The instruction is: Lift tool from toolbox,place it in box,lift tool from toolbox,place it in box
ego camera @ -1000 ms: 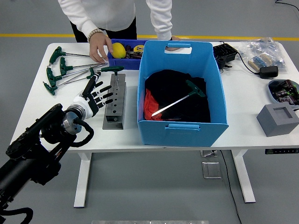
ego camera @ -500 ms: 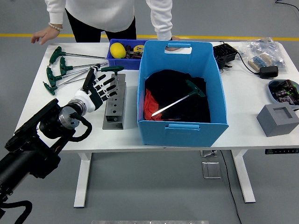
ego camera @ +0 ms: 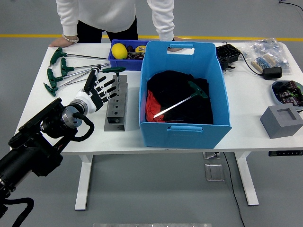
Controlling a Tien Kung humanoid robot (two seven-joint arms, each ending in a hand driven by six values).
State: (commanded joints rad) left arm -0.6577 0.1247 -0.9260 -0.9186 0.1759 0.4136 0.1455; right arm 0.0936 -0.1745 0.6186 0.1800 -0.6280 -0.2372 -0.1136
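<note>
- The left hand (ego camera: 99, 90) is held over the grey tool stand (ego camera: 116, 101) with its fingers spread and nothing in them.
- One green-handled tool (ego camera: 114, 70) is seen standing in the stand.
- Another tool (ego camera: 182, 100) is seen lying inside the blue box (ego camera: 184, 127).
- A person's hand (ego camera: 60, 41) is rested on the table's (ego camera: 246, 113) far edge.

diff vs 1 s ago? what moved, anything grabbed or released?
The person's hand pulled off the loose wrenches and now rests at the table's far left edge. The left hand rose slightly toward the T-handle wrench standing in the metal rack, fingers open, nothing grasped. The blue box and the wrench inside it are unchanged.
</note>
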